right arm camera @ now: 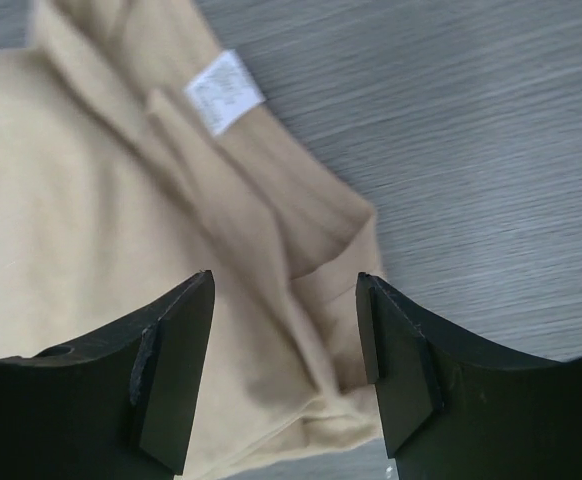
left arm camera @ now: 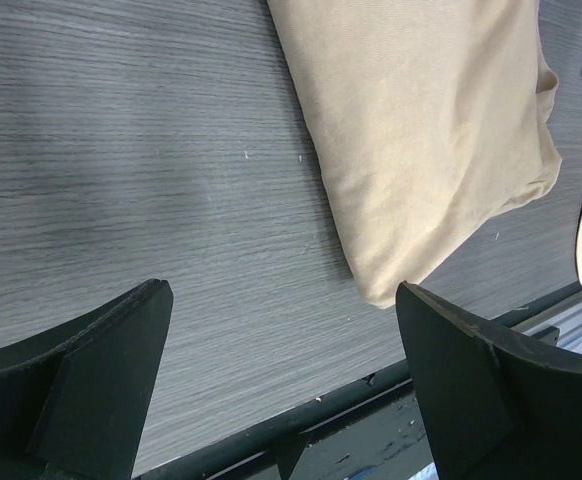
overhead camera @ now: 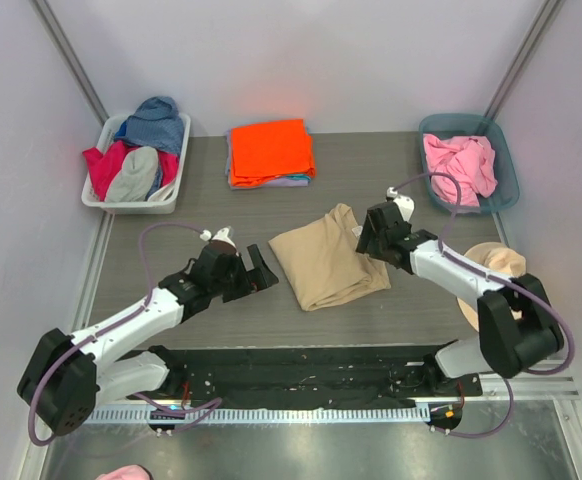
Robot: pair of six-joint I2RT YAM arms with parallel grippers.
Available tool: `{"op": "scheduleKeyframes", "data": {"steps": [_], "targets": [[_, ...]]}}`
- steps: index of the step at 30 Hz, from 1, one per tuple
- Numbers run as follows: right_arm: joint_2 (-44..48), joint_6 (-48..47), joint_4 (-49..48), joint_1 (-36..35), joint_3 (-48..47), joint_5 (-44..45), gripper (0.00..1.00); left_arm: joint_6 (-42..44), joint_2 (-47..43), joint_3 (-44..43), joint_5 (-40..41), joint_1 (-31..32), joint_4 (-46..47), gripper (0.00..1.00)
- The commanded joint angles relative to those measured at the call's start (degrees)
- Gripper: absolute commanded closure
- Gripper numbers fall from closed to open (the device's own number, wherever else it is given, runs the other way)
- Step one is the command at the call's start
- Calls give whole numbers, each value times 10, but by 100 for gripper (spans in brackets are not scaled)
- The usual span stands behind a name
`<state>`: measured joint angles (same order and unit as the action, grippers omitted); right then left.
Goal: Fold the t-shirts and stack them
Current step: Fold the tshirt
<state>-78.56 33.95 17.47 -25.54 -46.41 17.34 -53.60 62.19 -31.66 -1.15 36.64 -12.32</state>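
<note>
Midway across the grey table (overhead camera: 371, 190), a folded tan t-shirt (overhead camera: 329, 262) lies flat between the two arms. The right gripper (right arm camera: 286, 285) hovers with its jaws parted over the shirt's collar edge, near a white label (right arm camera: 225, 92), holding nothing. The left gripper (left arm camera: 281, 300) stands wide open above bare tabletop, just beside the shirt's corner. An orange t-shirt (overhead camera: 269, 150) tops a folded stack at the far edge.

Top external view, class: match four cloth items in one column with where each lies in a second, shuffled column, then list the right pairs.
1 tan shirt
2 orange shirt
3 pink garment
4 blue garment

A in the white bin
B folded at the back of the table
C in the teal basin
D middle of the table

Pairs: 1-D, 2-B, 3-C, 4-A
</note>
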Motion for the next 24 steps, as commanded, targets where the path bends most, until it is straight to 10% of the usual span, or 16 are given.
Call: {"op": "scheduleKeyframes", "data": {"steps": [1,16,24], "targets": [[-40,-1,-37,23,-7,39,34,-2,-23,4,1,1,1,0],[39,89,-68,3,155,-103,39,-12,-37,24,7,1,2,0],[136,203,-26,-151,200,-90,41,-15,-24,25,7,1,12,0]]}}
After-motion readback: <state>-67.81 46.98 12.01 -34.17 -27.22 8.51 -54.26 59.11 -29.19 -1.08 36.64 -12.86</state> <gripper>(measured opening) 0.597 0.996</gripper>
